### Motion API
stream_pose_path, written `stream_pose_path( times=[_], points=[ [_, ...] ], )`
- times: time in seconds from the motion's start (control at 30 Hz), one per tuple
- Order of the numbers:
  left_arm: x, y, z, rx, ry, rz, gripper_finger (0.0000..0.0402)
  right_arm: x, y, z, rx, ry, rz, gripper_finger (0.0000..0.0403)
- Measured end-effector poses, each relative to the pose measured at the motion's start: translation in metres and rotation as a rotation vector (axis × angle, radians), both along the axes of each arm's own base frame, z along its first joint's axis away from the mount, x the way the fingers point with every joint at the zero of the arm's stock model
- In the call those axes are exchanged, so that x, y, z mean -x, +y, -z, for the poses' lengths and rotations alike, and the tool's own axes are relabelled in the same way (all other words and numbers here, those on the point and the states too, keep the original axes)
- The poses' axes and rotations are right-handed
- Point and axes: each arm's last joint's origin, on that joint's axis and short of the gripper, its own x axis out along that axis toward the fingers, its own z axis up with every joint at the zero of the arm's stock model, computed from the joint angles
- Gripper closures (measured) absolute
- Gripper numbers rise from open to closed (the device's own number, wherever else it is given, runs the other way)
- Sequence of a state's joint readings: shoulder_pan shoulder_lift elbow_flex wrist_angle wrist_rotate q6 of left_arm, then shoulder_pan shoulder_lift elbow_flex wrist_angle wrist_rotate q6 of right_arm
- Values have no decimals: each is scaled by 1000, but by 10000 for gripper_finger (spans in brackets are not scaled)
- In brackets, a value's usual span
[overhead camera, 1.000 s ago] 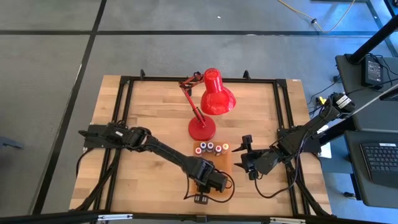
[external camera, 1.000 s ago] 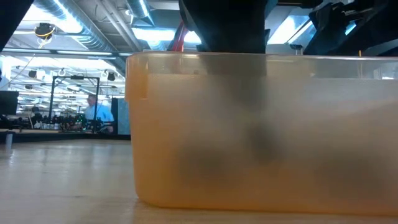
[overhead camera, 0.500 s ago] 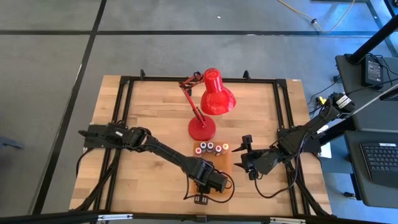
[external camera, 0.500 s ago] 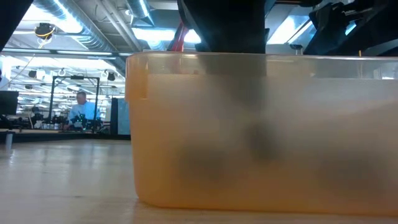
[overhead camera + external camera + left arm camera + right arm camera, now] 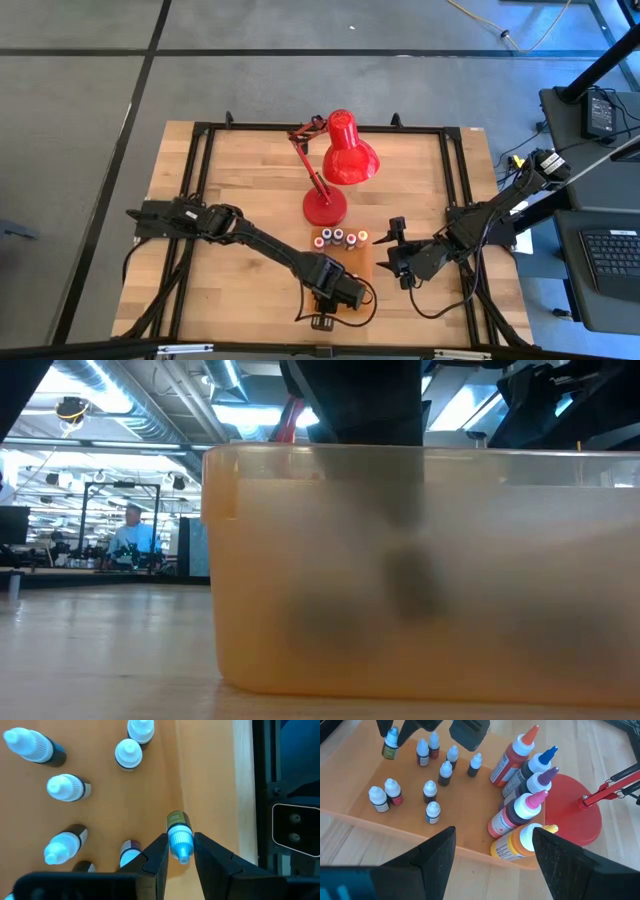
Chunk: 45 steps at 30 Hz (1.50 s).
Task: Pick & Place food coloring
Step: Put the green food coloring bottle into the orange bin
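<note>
The left arm reaches from the table's left side toward its near edge, elbow bent, wrist turned down. Its left hand (image 5: 179, 854) points downward, the two dark fingers (image 5: 156, 854) standing a narrow gap apart on either side of a small bottle's cap; whether they press on it cannot be told. The right arm comes in from the right side, folded at the elbow, forearm low. Its right hand (image 5: 492, 850) is spread wide and grips nothing, fingers (image 5: 437, 855) far apart, tilted down toward the middle of the table.
</note>
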State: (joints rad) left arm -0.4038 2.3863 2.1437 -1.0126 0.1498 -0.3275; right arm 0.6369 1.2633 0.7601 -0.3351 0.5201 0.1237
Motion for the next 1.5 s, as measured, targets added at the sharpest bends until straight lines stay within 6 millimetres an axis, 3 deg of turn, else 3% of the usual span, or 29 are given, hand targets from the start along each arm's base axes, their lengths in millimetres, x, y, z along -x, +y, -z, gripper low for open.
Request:
stream_pose_path(
  times=[0.6, 0.9, 1.5],
  points=[
    [1, 1, -4, 0, 0, -4, 254, 0, 0, 0, 1, 0, -1, 138],
    [5, 5, -31, -67, -99, -2, 258, 0, 0, 0, 4, 2, -1, 138],
    [-2, 2, -23, -139, -182, -139, 267, 0, 0, 0, 4, 4, -1, 138]
  ],
)
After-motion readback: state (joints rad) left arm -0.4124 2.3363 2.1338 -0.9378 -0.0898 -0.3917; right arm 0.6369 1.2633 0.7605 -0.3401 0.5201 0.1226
